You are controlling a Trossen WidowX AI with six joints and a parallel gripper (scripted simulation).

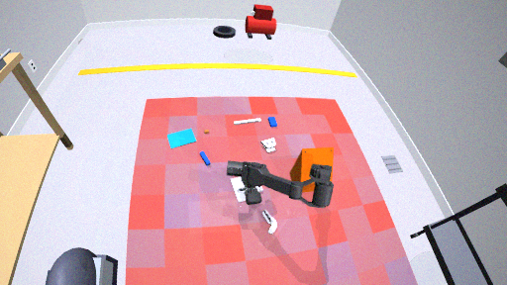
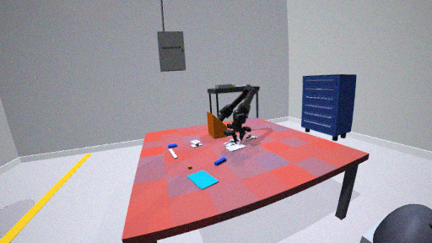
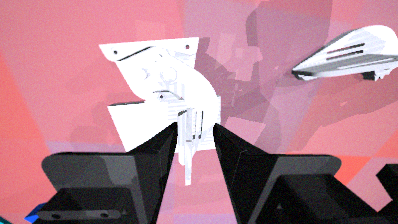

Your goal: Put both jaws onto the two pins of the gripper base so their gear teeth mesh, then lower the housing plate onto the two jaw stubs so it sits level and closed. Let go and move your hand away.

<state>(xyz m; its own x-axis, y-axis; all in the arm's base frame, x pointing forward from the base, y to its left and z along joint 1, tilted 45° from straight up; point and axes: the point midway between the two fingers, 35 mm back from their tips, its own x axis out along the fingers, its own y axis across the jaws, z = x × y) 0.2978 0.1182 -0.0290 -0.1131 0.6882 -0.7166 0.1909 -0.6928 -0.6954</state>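
My gripper [image 2: 239, 141] [image 3: 195, 126] points down and is shut on a white jaw [image 3: 206, 97], a curved piece with slots near the fingertips. The jaw hangs over the white gripper base [image 1: 237, 186] [image 2: 235, 148] [image 3: 131, 125] and hides part of it. Whether it touches a pin cannot be told. The other white jaw [image 1: 270, 224] [image 2: 251, 137] [image 3: 345, 54] lies apart on the table, at the upper right in the wrist view. A white part [image 1: 268, 144] [image 2: 196, 143], seemingly the housing plate, lies farther back in the top view.
An orange wedge-shaped block [image 1: 319, 159] [image 2: 216, 128] stands close to the arm. A cyan plate [image 1: 181, 138] [image 2: 202, 180], a blue bar [image 1: 205, 158] [image 2: 220, 161], a blue block [image 1: 272, 122] [image 2: 172, 146], a white bar [image 1: 247, 121] [image 2: 173, 153] and a small orange piece [image 1: 206, 132] [image 2: 190, 167] lie on the table.
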